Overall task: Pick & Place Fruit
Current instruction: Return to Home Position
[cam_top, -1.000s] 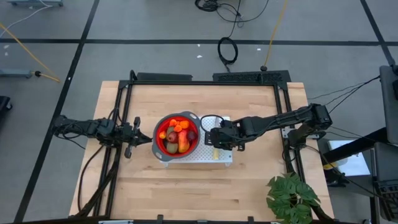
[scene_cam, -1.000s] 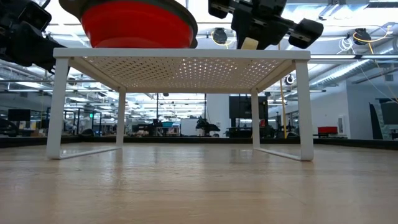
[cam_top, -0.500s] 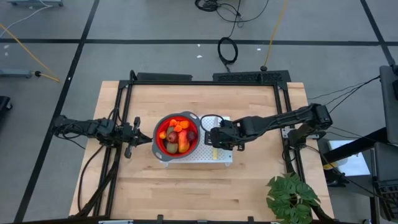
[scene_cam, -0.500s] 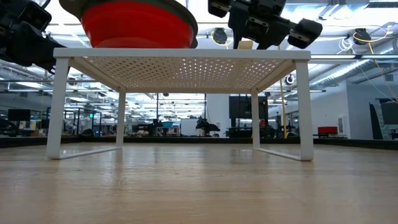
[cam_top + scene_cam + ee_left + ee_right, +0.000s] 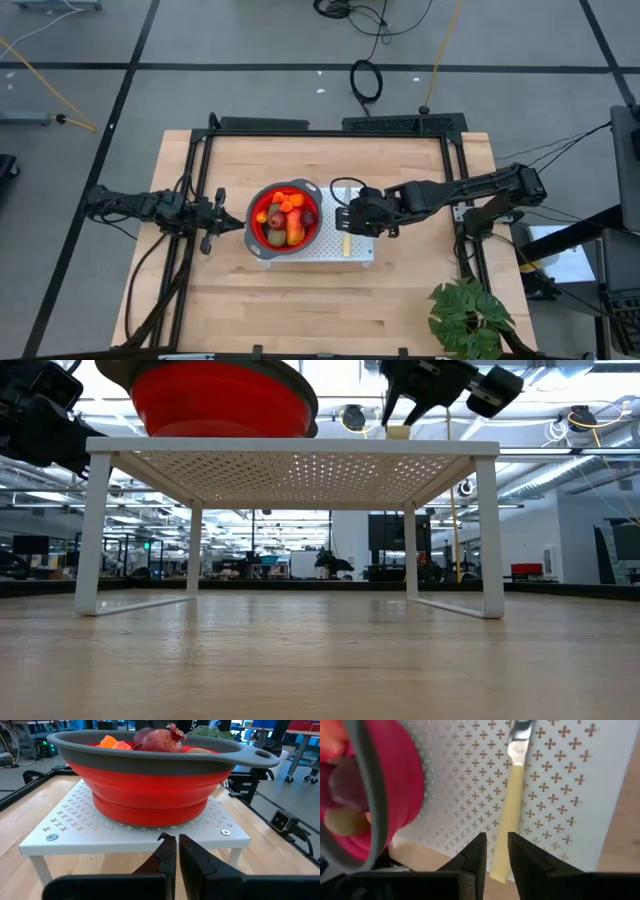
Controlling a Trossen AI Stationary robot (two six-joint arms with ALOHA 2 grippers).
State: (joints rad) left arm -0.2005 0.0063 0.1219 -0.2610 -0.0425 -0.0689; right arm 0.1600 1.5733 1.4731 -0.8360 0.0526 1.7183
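Note:
The fruit lies in a red bowl with a grey rim: a red-orange-yellow oblong, olive ovals, a dark red ball and orange bits. The bowl stands on a white perforated shelf at the table's middle. My right gripper hangs above the shelf to the right of the bowl, slanting down. Its fingers stand a little apart over a yellow-handled knife, clear of it. My left gripper waits shut and level at the shelf's left edge.
The knife lies flat on the shelf near its right edge, with its handle end at the shelf's near edge. A green leafy plant stands at the table's near right corner. Bare wood surrounds the shelf.
My right gripper has risen off the knife's handle. The knife has stayed lying on the shelf. The bowl and fruit have not moved.

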